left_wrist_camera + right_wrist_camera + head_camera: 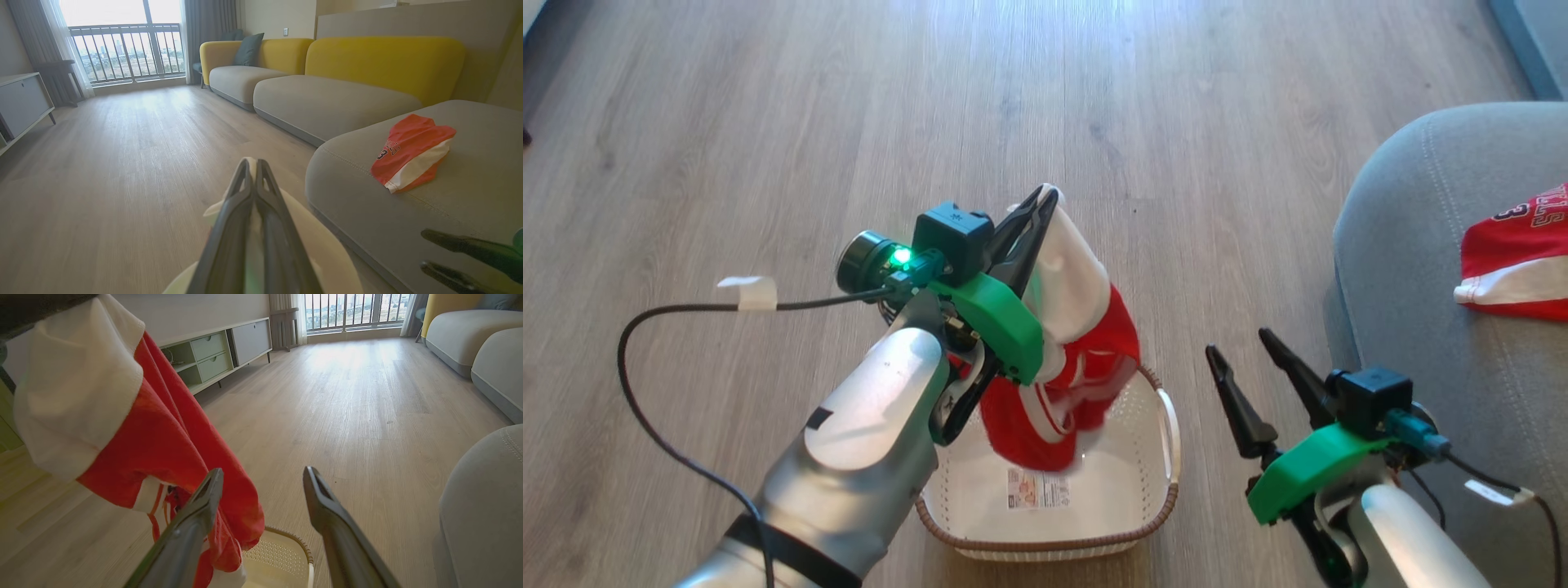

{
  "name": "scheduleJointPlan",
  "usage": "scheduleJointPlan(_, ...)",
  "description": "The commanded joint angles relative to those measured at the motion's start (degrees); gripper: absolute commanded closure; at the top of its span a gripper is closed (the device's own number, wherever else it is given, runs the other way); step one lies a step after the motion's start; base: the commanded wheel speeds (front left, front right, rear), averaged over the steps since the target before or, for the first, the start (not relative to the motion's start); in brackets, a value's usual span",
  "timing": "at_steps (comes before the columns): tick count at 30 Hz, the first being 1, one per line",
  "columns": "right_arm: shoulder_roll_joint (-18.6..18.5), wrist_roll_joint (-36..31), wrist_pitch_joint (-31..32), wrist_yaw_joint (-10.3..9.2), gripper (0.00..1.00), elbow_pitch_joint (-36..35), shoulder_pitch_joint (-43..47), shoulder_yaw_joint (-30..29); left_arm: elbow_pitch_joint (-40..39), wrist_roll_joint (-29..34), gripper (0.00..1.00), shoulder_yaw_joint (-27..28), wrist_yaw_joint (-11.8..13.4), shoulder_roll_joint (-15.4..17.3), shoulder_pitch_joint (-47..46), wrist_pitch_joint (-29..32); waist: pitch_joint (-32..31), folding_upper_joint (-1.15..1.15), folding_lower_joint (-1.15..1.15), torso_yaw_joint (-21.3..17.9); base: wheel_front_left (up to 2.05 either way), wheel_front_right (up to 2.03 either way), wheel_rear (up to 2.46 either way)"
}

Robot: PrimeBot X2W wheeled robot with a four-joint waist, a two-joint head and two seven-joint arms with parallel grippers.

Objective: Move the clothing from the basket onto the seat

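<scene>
So the red-and-white garment (1086, 359) is hanging from the left claw (1042, 196), which is pinched tight on the white end of it. The rest droops down over the basket (1168, 498). Can't tell if the bottom hem is fully clear of the basket or brushing the inside.

Looks to me like we're in the carry step: picked up, not yet delivered. The seat (1421, 245) is off to the robot's right, just beside the basket. I'd guess the next move is bringing the two claws together over the basket and handing the garment from the left to the right.

The right claw (1240, 343) is spread wide with nothing in it, hovering between the basket and the seat, so it needs to come in and take hold of the garment.

Count:
- 2 garments: the held one, plus a red jersey (1519, 261) already lying on the seat
- 1 basket, on the wood floor (768, 122), with only a sticker (1037, 488) showing on its bottom
- 2 claws
</scene>
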Motion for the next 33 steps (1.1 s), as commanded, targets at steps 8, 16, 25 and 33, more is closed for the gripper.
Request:
scheduleJointPlan(8,0.2,0.3,-0.4,-0.01,0.0,-1.9,-0.5,2.0,-4.1,-1.1,1.0,0.4,0.4,0.8,-2.5,-0.7,-0.5,0.0,0.01,0.1,0.0,0.0,0.0)
scheduleJointPlan(16,-1.1,0.1,-0.4,-0.01,0.0,-0.7,-4.7,8.7,-7.9,-3.2,1.0,-5.3,1.0,0.8,-5.3,-0.7,0.2,0.0,0.01,1.5,0.0,0.0,0.0)
scheduleJointPlan(25,0.2,-1.3,-0.4,-0.01,0.0,5.6,-13.8,15.9,-11.8,-7.2,1.0,-13.2,3.5,0.8,-8.8,-0.7,0.9,0.0,0.01,3.2,0.0,0.0,0.0)
scheduleJointPlan(33,4.0,0.0,-0.4,-0.01,1.0,15.2,-21.5,19.1,-12.8,-9.6,1.0,-17.3,5.1,0.8,-10.1,-0.7,1.7,0.0,0.01,5.0,0.0,0.0,0.0)
